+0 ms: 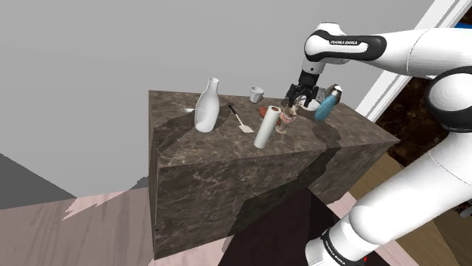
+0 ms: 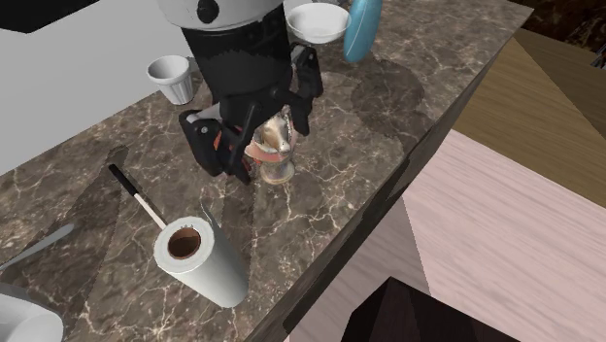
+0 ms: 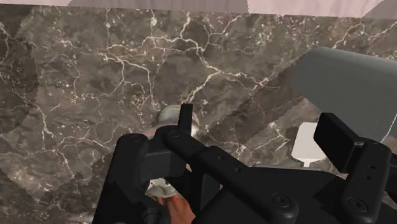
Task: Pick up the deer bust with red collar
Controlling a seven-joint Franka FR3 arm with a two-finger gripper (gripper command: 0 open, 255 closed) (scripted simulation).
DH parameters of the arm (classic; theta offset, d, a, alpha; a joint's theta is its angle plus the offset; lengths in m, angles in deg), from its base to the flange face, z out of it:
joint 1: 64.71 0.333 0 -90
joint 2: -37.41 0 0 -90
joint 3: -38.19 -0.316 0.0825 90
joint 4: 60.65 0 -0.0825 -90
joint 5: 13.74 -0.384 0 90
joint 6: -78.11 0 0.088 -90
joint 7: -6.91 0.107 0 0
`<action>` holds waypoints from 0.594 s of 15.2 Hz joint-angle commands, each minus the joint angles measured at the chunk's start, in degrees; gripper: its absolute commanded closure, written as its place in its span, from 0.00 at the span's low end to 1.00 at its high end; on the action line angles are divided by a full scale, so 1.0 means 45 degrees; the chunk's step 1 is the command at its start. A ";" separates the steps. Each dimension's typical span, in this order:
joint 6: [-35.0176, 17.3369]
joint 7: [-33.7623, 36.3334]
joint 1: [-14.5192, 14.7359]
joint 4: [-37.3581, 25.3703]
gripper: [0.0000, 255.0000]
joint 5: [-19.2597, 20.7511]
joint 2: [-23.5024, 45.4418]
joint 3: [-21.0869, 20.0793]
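saw gripper [image 2: 256,136] spread wide, straddling deer bust [image 2: 274,153], 2 fingers [image 2: 212,146] flanking, contact unclear. found bust standing on marble counter [image 2: 388,126] between paper roll [image 2: 199,260] and blue bottle [image 2: 361,29]. judged grasp step underway; needed closing on bust next, then straight lift clear of roll.

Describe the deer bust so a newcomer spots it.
On the dark marble block, look right of the white paper roll in the shoulder view. The deer bust stands under the black gripper: small, brownish, red-banded, unlike its white and blue neighbours.
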 commanded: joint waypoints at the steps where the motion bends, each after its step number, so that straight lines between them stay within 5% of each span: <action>1: 0.0010 0.0097 -0.0196 -0.0823 0.00 -0.0184 0.0879 0.0226; 7: 0.0228 0.0242 -0.0961 -0.3655 0.00 -0.0978 0.3746 0.0856; 9: 0.0070 0.0250 -0.0986 -0.3561 0.00 -0.0998 0.3816 0.0856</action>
